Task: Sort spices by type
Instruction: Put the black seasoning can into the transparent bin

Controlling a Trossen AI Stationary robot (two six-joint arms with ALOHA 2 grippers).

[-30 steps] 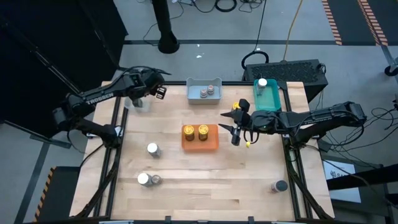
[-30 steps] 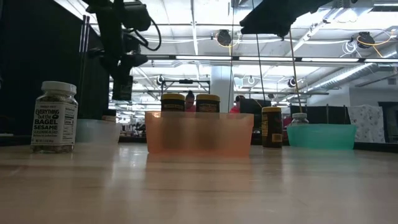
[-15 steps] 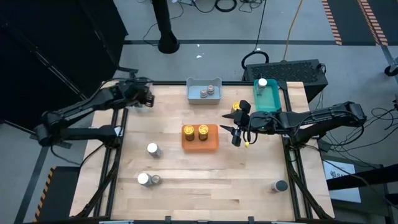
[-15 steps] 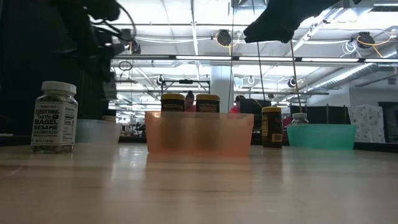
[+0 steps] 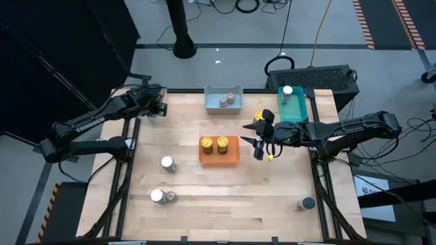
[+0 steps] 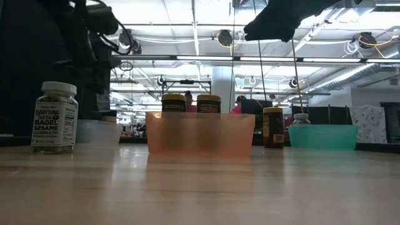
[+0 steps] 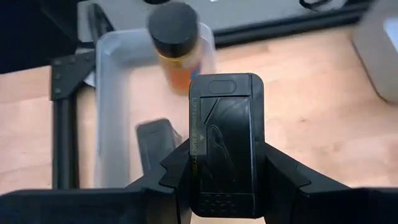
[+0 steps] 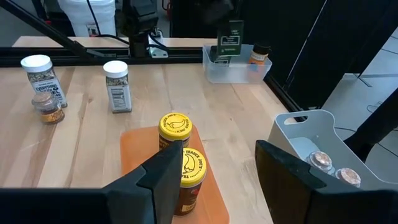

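Wooden table (image 5: 204,211), two yellow-lidded jars (image 5: 215,143) in orange tray (image 5: 219,158).

Robotics lab in an open industrial hall.

A wooden table (image 5: 225,190) on a dark metal frame (image 5: 127,178) stands on a bare grey floor (image 5: 225,27), with cables (image 5: 225,5) trailing at 12 o'clock and striped hazard tape (image 5: 364,24) at 1 o'clock. Two dark arms, left (image 5: 95,122) at 9 o'clock and right (image 5: 347,128) at 3 o'clock, are mounted at the table's sides. Beyond the table, the low view shows exposed ceiling pipes (image 6: 350,69), strip lights (image 6: 206,58) and more workstations (image 6: 187,84).
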